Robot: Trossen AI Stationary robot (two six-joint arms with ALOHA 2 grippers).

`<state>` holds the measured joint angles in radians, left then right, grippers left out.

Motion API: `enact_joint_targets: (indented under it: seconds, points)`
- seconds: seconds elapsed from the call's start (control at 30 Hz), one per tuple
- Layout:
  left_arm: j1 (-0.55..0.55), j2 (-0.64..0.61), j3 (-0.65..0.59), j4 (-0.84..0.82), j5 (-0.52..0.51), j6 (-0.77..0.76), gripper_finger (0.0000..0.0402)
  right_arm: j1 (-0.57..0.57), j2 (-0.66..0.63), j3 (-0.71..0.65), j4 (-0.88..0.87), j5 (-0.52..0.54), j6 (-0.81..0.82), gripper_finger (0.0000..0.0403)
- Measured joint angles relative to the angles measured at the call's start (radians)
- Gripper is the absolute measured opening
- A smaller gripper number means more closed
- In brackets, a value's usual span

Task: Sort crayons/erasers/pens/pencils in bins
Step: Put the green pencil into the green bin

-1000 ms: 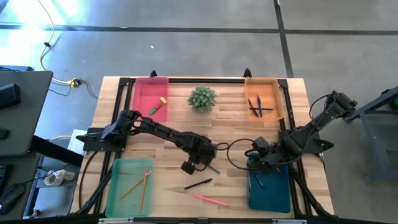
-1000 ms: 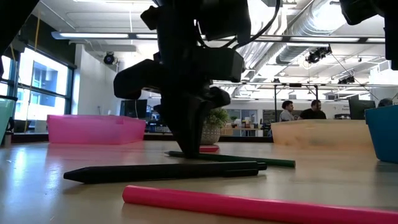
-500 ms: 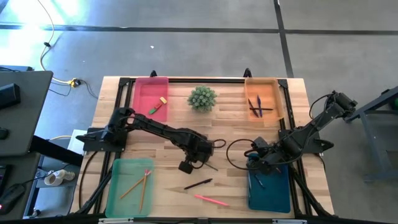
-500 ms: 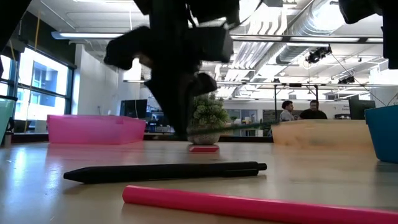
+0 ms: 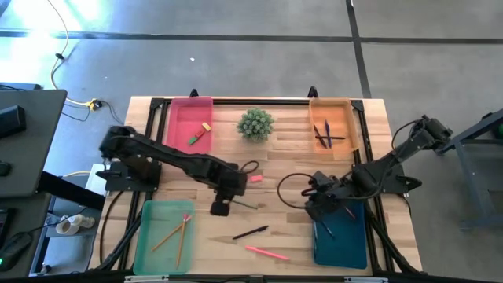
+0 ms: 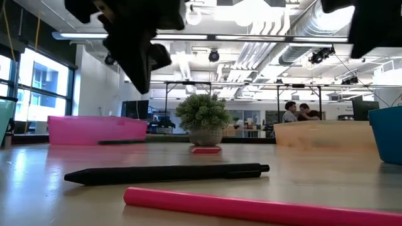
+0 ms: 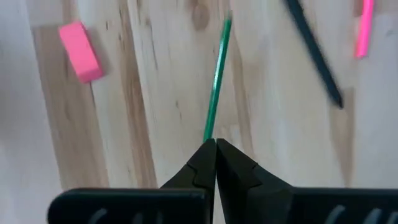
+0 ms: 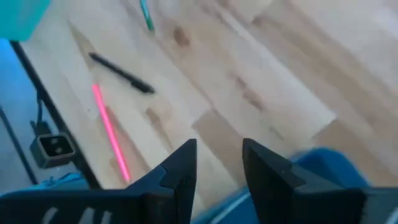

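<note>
green pencil (image 7: pixel 216 93) lies on the table below the left hand (image 7: pixel 216 163), which is shut and empty.

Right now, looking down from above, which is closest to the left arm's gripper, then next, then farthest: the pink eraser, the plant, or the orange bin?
From the left gripper, holding nothing:
1. Pink eraser, just beyond it, toward the right arm.
2. Plant, at the table's far middle.
3. Orange bin, far corner on the right arm's side.

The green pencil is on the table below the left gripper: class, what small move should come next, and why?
Probably open the left gripper and go down to grasp it. The left gripper is shut and empty, the green pencil is on the table, and the light green bin already holds other pencils.
</note>
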<state>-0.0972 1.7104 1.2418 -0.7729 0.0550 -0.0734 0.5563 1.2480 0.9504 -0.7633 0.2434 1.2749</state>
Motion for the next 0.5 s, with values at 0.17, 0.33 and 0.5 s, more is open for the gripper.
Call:
enact_joint_targets:
  seconds: [0.17,0.33,0.5]
  points:
    - [-0.036,-0.098,-0.115,0.036,-0.036,-0.128,0.0,-0.062,0.0,0.0,0.042,-0.008,-0.104,0.0121]
    - [-0.061,-0.127,-0.163,0.034,-0.036,-0.185,0.0001,-0.122,0.0,0.0,0.072,-0.012,-0.197,0.0121]
    - [-0.069,-0.114,-0.163,0.045,-0.033,-0.186,0.0019,-0.166,0.0,0.0,0.095,-0.016,-0.24,0.0121]
